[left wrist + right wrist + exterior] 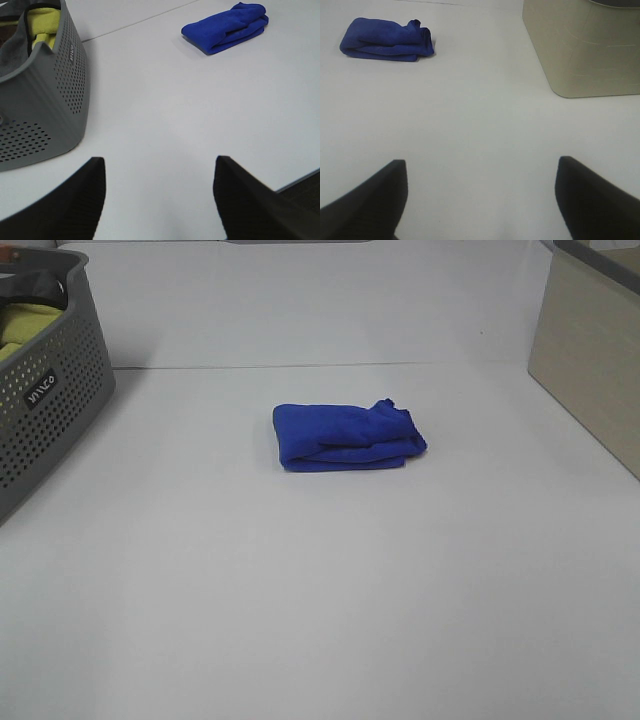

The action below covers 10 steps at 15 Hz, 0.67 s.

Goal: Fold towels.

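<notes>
Left end effector [159, 200] sits part open and empty, right by the grey basket [55, 410]. Across the bare counter [320, 590] from that basket, the blue towel [347, 436] lies already bundled, long axis running away from the basket. Right end effector [481, 197] is released too, empty, well short of the towel. Neither looks clearly nearer, honestly.

The towel [346, 437] is soft, fuzzy blue cloth, matt and folded into thick layers. The table [320, 580] is smooth white with a faint sheen. At its left edge the basket [50, 410] is matt grey perforated plastic holding yellow-green cloth [22, 325]. The bin [590, 355] at the right edge looks smooth matt beige.
</notes>
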Each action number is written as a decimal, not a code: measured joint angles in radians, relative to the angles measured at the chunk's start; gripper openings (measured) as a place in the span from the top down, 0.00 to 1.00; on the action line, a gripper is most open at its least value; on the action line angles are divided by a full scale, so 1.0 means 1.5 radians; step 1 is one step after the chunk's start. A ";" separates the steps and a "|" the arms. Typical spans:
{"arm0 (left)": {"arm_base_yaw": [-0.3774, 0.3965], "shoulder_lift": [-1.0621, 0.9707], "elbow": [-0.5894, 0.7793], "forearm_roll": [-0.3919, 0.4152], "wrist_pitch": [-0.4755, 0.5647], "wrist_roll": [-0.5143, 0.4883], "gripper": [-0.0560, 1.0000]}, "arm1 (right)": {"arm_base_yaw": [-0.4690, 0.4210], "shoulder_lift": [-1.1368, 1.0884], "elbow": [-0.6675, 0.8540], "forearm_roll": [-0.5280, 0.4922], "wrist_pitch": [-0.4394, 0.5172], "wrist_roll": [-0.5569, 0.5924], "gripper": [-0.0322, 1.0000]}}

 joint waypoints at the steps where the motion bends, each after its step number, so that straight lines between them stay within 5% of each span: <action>1: 0.000 0.000 0.000 0.000 0.000 0.000 0.38 | 0.000 0.000 0.000 0.001 0.000 0.000 0.23; 10: 0.000 -0.001 0.000 0.000 0.000 0.000 0.38 | 0.000 0.000 0.000 0.005 0.000 0.000 0.23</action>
